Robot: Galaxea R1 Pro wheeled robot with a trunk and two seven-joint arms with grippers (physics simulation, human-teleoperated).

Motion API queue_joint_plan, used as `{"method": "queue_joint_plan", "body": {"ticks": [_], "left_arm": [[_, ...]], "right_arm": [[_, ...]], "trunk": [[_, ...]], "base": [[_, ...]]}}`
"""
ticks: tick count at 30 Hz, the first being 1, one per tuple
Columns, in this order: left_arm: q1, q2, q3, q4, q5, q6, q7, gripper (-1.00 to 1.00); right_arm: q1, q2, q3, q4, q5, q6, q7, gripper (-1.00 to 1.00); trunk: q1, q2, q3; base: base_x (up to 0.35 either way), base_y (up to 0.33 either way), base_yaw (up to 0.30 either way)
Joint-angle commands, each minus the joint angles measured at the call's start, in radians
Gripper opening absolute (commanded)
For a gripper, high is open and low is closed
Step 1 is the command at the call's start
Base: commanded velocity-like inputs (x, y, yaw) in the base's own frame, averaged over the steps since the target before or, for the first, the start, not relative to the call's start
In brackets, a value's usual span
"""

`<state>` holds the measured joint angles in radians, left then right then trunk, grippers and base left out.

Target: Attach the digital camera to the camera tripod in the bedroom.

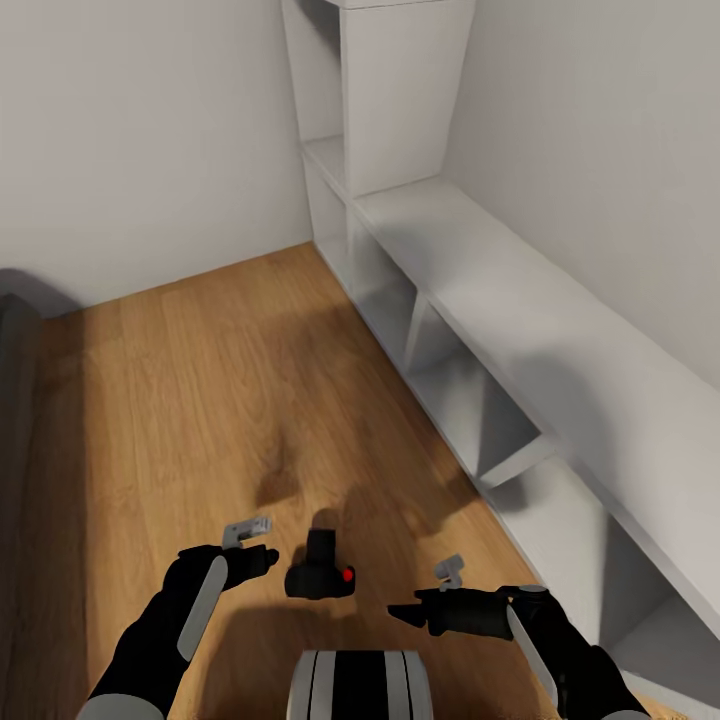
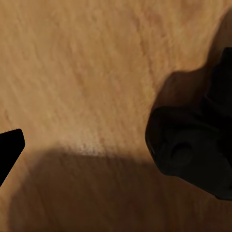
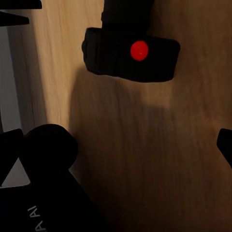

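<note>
The digital camera [image 1: 320,577], black with a red button [image 1: 347,575], is just ahead of my trunk on the light wood floor, lens pointing away from me. It rests on the floor. My left gripper [image 1: 268,560] is close beside its left side, open; one fingertip [image 2: 10,147] shows far from the camera body [image 2: 193,145]. My right gripper [image 1: 400,613] is to the camera's right and a little nearer me, open and holding nothing. Its fingertip [image 3: 225,145] stands apart from the camera [image 3: 130,50]. The camera tripod is out of view.
A long low white shelf unit [image 1: 520,330] with open compartments runs along the right wall, ending in a taller white cabinet [image 1: 400,90] in the far corner. A dark grey furniture edge [image 1: 15,420] lines the left. Wood floor [image 1: 200,380] stretches ahead to the white wall.
</note>
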<state>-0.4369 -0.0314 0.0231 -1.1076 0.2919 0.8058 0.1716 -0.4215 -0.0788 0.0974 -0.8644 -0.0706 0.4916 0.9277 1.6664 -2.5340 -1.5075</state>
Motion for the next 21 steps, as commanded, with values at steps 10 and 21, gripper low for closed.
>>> {"method": "queue_joint_plan", "body": {"ticks": [10, 21], "left_arm": [[0.0, -0.001, 0.001, -0.001, 0.012, 0.004, 0.003, 1.0], [0.0, -0.001, 0.001, -0.001, 0.012, 0.004, -0.002, 1.0]], "right_arm": [[0.0, -0.002, 0.003, -0.003, -0.008, 0.006, 0.0, 1.0], [0.0, -0.003, 0.004, -0.009, -0.007, 0.008, -0.001, 1.0]], "trunk": [[0.004, -0.003, -0.039], [0.009, -0.005, -0.082]], "base": [[0.0, 0.0, 0.0], [0.0, 0.0, 0.0]]}}
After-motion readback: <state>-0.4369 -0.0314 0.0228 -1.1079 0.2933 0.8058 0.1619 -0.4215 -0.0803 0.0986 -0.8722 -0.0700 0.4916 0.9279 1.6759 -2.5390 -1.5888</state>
